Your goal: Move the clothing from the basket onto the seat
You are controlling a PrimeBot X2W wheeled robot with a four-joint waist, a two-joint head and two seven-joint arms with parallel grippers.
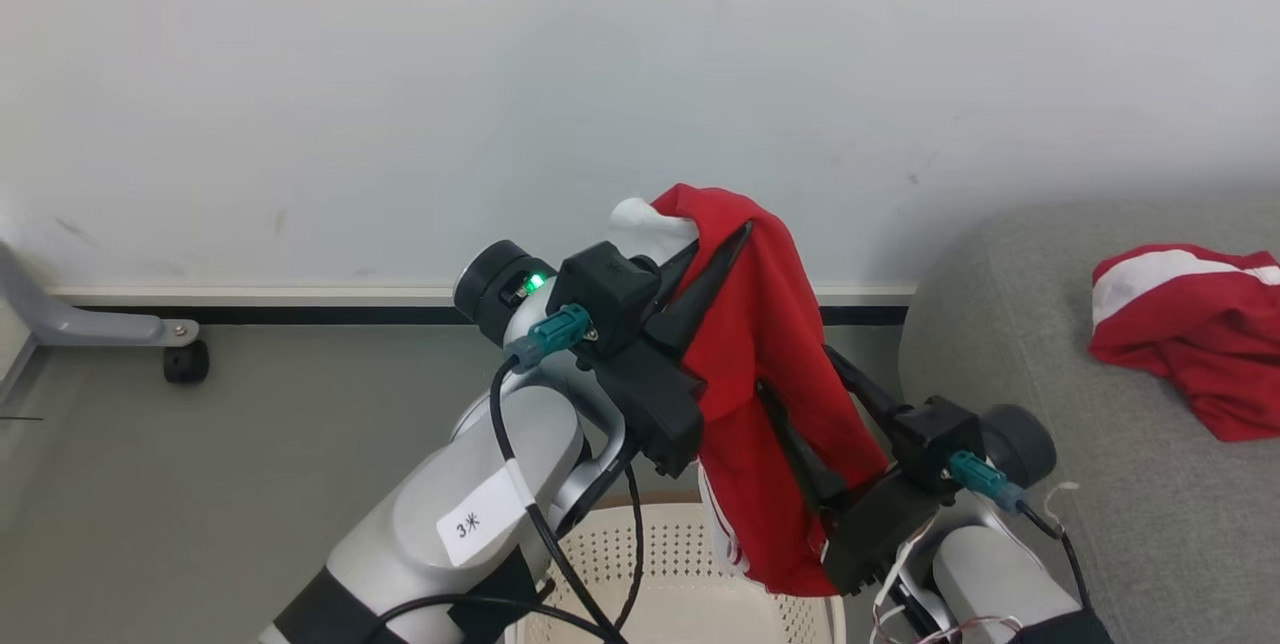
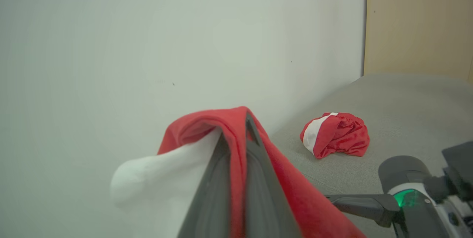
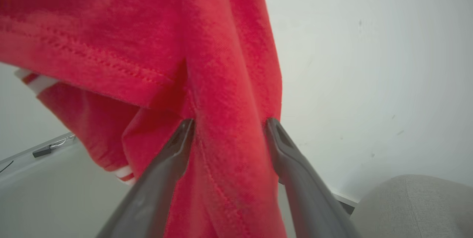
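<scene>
A red jersey point(image 1: 770, 344) is held above the basket point(image 1: 690, 564), its top pinched by the left pincer point(image 1: 725, 249). A lower fold is straddled by the right pincer point(image 3: 229, 123); it is not clamped yet. At three o'clock, another garment point(image 1: 1190, 334) is laid on the seat point(image 1: 1050, 424). With a loose hold, the jersey might be dropped short, onto the floor point(image 1: 300, 444).
</scene>
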